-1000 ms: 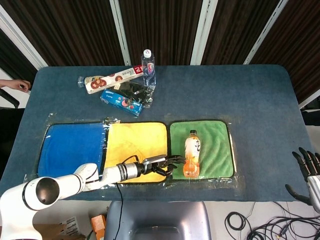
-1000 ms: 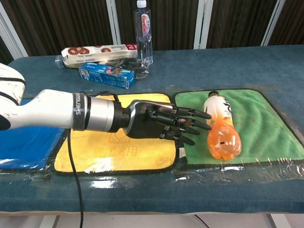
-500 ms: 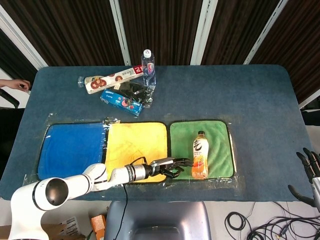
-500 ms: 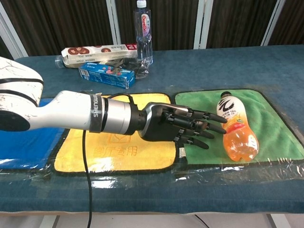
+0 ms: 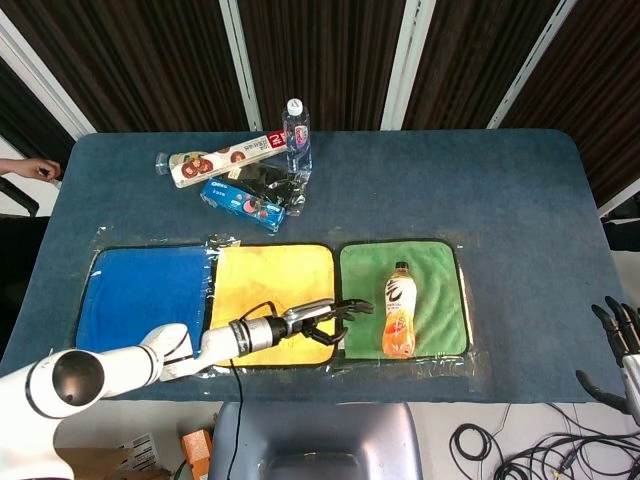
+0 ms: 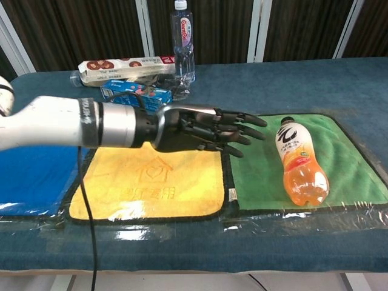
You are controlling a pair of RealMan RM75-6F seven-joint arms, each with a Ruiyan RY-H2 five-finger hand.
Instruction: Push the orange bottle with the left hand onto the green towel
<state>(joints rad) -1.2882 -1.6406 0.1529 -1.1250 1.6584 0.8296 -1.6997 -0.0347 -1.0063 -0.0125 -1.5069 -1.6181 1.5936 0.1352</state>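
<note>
The orange bottle (image 5: 397, 311) (image 6: 299, 163) lies on its side in the middle of the green towel (image 5: 439, 298) (image 6: 351, 160), its black cap toward the far edge. My left hand (image 5: 325, 316) (image 6: 200, 128) hovers open over the seam between the yellow towel and the green one, fingers stretched toward the bottle. A clear gap separates fingertips and bottle. My right hand (image 5: 618, 340) shows only at the lower right edge of the head view, off the table, with fingers spread and empty.
A yellow towel (image 5: 270, 285) (image 6: 151, 182) and a blue towel (image 5: 140, 295) lie left of the green one under plastic film. At the back left stand a clear water bottle (image 5: 296, 133) (image 6: 183, 36), a long biscuit box (image 5: 220, 158) and a blue snack pack (image 5: 243, 204).
The bottle rolled right to the middle of the green towel and now lies still. My left hand has since lifted and drawn back to the left, away from the bottle.
</note>
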